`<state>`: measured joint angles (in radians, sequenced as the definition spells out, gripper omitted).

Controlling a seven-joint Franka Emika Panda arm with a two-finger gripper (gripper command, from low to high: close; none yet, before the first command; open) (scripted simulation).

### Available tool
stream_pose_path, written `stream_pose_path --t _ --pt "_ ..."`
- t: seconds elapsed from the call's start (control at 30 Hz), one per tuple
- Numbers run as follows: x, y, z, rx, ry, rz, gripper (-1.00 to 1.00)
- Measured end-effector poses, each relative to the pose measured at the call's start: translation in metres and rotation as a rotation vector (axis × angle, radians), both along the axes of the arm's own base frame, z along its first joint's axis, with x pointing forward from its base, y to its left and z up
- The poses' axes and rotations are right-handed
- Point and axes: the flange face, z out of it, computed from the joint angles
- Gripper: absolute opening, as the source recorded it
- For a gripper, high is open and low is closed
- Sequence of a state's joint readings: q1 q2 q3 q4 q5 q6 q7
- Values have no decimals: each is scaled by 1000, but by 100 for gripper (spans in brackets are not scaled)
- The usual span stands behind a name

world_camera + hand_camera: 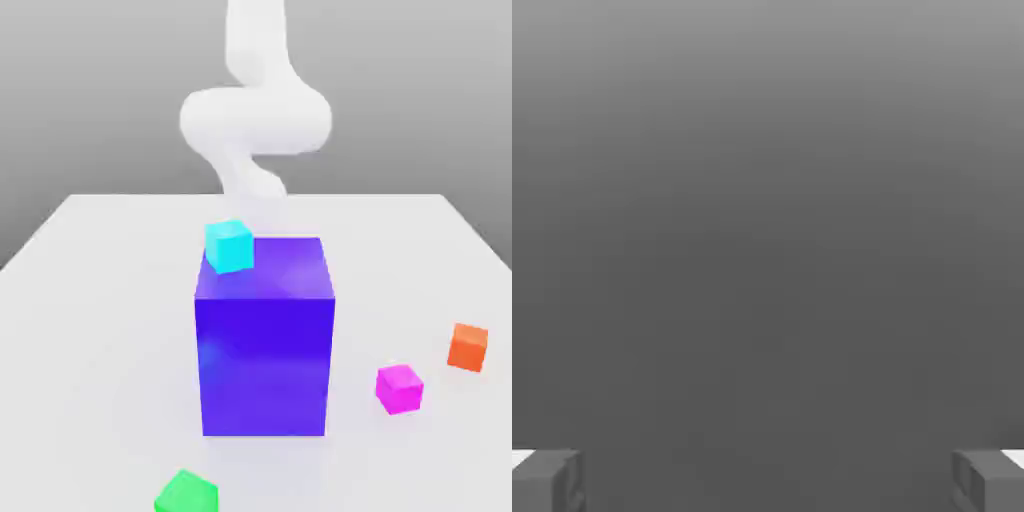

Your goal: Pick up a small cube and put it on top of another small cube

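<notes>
Exterior view: cyan cube (pixel 229 246) sits skewed atop blue block (pixel 265 345).

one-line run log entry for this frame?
gripper: open, holding nothing | cyan cube: at big blue block top edge | magenta cube, orange cube, green cube: on table | stack: not done

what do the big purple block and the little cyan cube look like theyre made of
Purple block: smooth, slightly glossy, plastic-like, judging by soft pale sheen on its front and top; a flat render, so uncertain. Cyan cube: matte, uniform colour, no grain or highlights, also plastic-like at best guess.
</notes>
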<state>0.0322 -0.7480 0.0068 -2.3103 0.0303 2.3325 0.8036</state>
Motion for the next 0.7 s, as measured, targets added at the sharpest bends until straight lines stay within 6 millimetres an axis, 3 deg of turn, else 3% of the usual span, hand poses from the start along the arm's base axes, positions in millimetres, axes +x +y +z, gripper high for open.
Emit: stream_pose_path --t 0.2,0.37,0.57,0.7 --pt "59 66 -125 17 189 76 0" --pt "68 123 -242 7 356 130 0" --pt "33 177 -378 -32 554 187 0" --pt "-28 201 -467 -107 698 243 0"
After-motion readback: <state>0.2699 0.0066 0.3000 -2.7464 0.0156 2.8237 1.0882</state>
